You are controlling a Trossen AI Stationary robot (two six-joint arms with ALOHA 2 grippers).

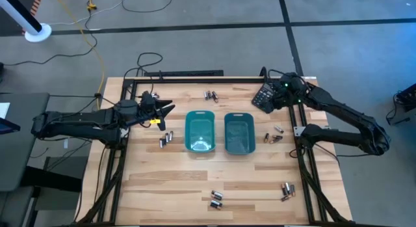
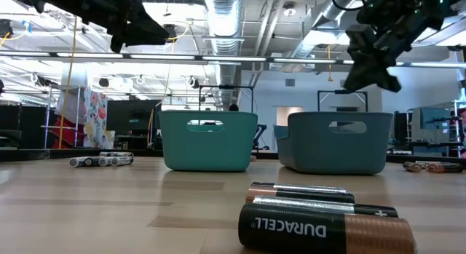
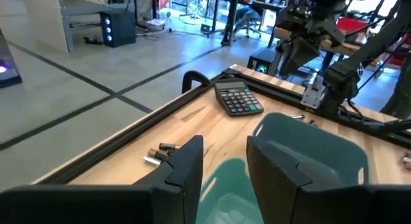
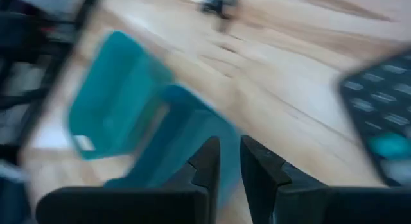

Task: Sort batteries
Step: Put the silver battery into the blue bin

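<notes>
High view has my left gripper (image 1: 170, 109) left of the teal trays (image 1: 200, 131), fingers parted on nothing, my right gripper (image 1: 272, 92) over the calculator (image 1: 263, 97), fingers narrowly apart and empty, batteries (image 1: 166, 138) scattered around the bench (image 1: 169, 181).

Two dark robot arms reach inward, raised. The left gripper (image 1: 168, 108) has fingers slightly parted and empty; the right gripper (image 4: 230, 161) likewise.

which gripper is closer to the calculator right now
Right. The right gripper hovers at the calculator's edge; the left gripper is across the table, beyond both trays.
</notes>
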